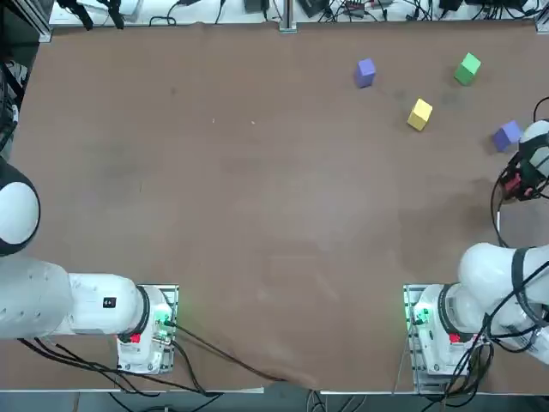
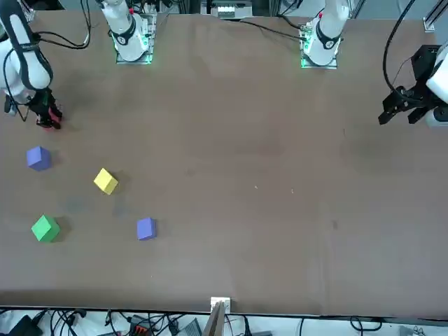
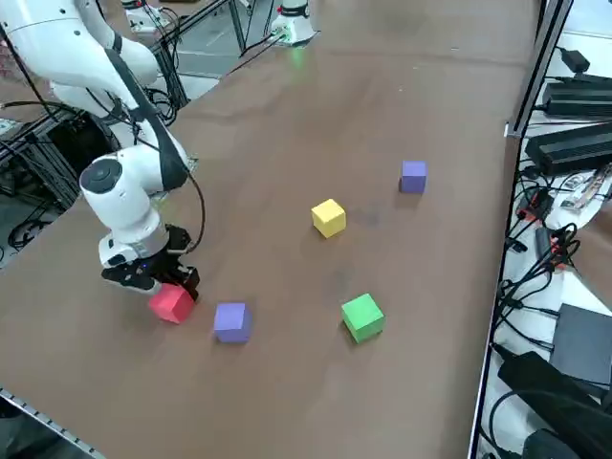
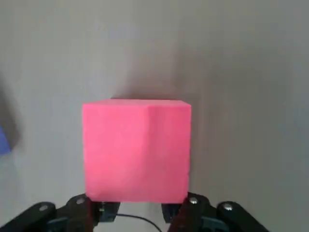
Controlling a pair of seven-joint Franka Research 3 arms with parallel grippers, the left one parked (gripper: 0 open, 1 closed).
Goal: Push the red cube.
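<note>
Cubes numbered five: one red cube, two purple-blue cubes, one yellow cube and one green cube. From overhead the red one was nearly hidden under the right gripper at the table's right edge. The wrist camera showed it filling the space just ahead of the fingertips; whether the claw was parted or closed I could not tell.

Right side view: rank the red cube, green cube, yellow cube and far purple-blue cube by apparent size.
1. red cube, partly covered by the right gripper, and green cube: alike, nearest the camera.
2. yellow cube.
3. far purple-blue cube.
Distance probably explains the differences.
</note>
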